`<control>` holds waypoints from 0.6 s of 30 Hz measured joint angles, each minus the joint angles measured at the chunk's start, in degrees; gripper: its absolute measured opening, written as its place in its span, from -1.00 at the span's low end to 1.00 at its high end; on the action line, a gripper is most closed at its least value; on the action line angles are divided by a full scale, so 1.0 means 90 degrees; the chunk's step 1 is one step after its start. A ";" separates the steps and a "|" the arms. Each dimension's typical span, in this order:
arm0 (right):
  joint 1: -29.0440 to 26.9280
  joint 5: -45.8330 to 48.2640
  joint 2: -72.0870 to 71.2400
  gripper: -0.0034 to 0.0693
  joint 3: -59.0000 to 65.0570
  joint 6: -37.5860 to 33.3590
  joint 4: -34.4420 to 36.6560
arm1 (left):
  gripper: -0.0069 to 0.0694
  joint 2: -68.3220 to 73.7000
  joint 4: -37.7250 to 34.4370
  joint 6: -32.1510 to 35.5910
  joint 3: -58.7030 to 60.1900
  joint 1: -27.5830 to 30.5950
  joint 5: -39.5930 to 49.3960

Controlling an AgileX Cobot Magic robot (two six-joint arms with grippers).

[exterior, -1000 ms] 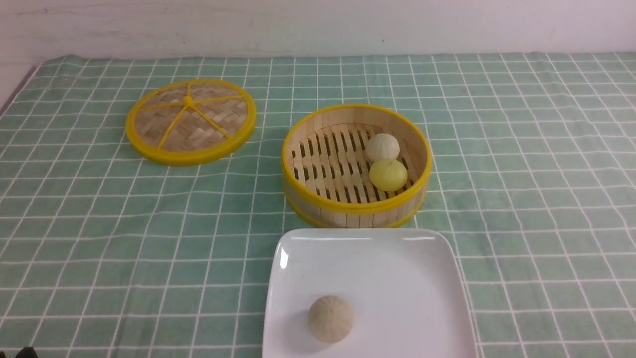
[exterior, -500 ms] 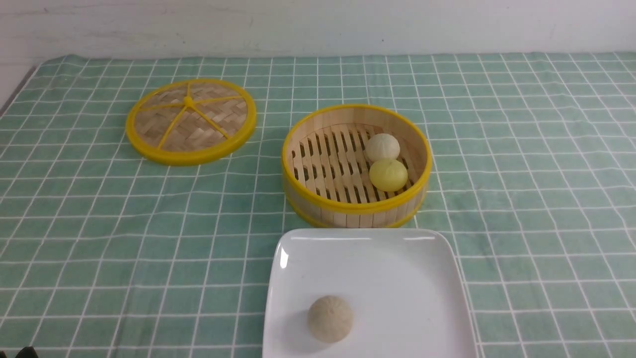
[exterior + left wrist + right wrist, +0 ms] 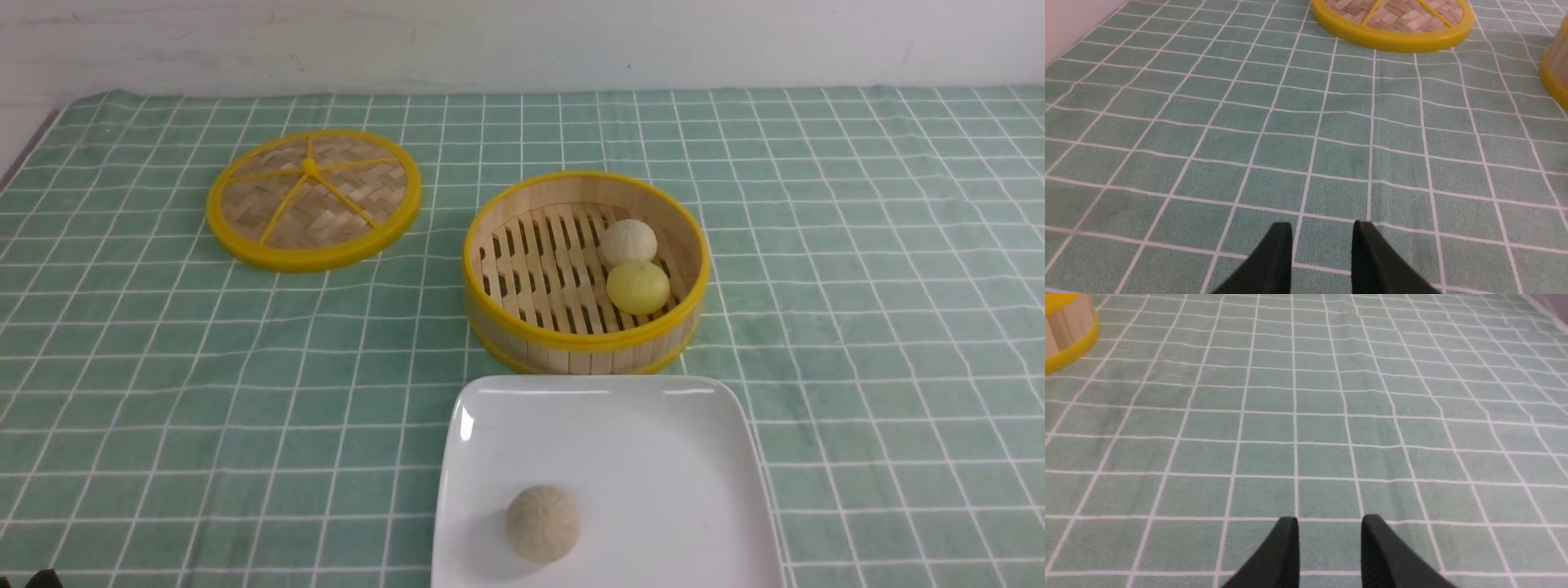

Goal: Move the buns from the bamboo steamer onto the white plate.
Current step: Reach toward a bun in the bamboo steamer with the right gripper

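Both arms low over the green checked tablecloth [image 3: 163,367], neither near the work.

Left gripper [image 3: 1322,227]: fingers parted, only cloth showing in the gap, nothing held. Right gripper [image 3: 1330,519]: the same, fingers apart with bare cloth between them, empty.

Where things lie from me:
- Bamboo steamer [image 3: 584,353]: ahead of both grippers and between them, well apart from each. From my left gripper it lies forward and towards my right side; from my right gripper, forward and towards my left. Only a sliver of its wall shows in either wrist view.
- Lid [image 3: 313,198]: off, flat on the cloth, straight ahead of my left gripper and beyond its reach as it stands.
- White plate [image 3: 653,457]: on the near side of the steamer, just beside it, inboard of both grippers.

Buns: the pale yellow bun [image 3: 638,287] and the cream bun [image 3: 628,241] sit touching each other on the steamer's slatted floor, against the wall on my right gripper's side. A greyish-tan bun [image 3: 542,523] rests alone near the plate's front edge, on my left gripper's side of it.

Progress, as I judge it: lid cleared, one bun on the plate, two left to carry. Neither remaining bun has been approached. The right gripper looks better placed for both. The plate has plenty of bare room beside the tan bun.
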 joint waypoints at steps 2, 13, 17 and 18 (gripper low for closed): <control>0.0000 -0.0100 0.0000 -0.25 0.0006 0.0205 0.0064 | -0.19 0.0000 0.0000 0.0000 0.0000 0.0000 0.0000; 0.0000 -0.0596 0.0000 -0.25 0.0071 0.3735 0.4283 | -0.19 0.0000 0.0000 0.0000 0.0000 0.0000 0.0000; 0.0000 -0.0926 0.0000 -0.25 0.0071 0.3815 0.4490 | -0.19 0.0000 0.0000 0.0000 0.0000 0.0000 0.0000; 0.0000 -0.1115 0.0000 -0.26 0.0071 0.3809 0.4537 | -0.19 0.0000 0.0000 0.0000 0.0000 0.0000 0.0000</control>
